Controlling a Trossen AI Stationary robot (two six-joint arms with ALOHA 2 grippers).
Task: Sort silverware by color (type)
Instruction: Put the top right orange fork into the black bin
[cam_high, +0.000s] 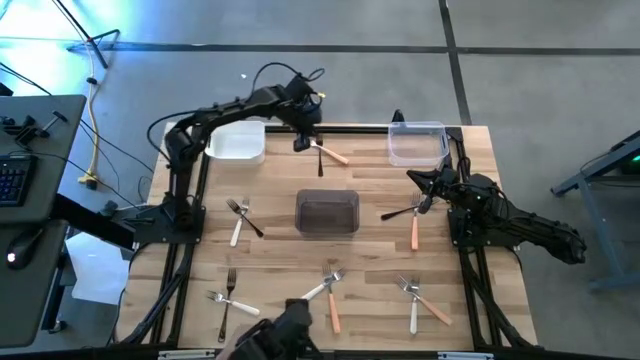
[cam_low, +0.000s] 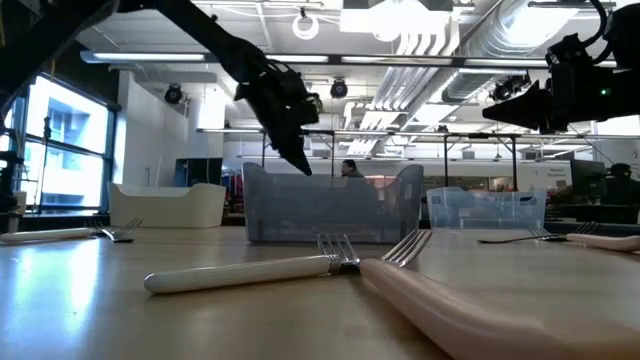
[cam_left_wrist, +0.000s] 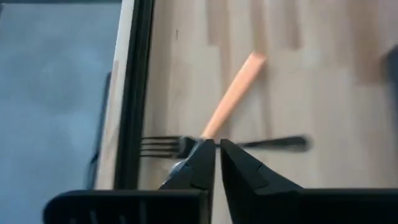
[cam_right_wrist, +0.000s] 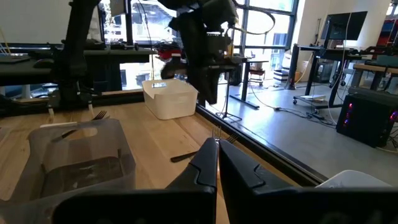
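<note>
Count from the high view: 4 white-handled forks (cam_high: 237, 229), 4 orange-handled forks (cam_high: 415, 234), 4 dark-handled forks (cam_high: 228, 300). Tubs, 3: white tub (cam_high: 238, 141), clear tub (cam_high: 417, 143), smoky grey tub (cam_high: 327, 212).

In your left wrist view, the left end effector (cam_left_wrist: 217, 163) covers where the orange fork (cam_left_wrist: 231, 98) crosses the dark fork (cam_left_wrist: 273, 143). From above, you can't make out the tines under the right end effector (cam_high: 428, 190). At the low view's bottom edge, the nearest pale handle (cam_low: 470, 305) is cut off and blurred.
</note>
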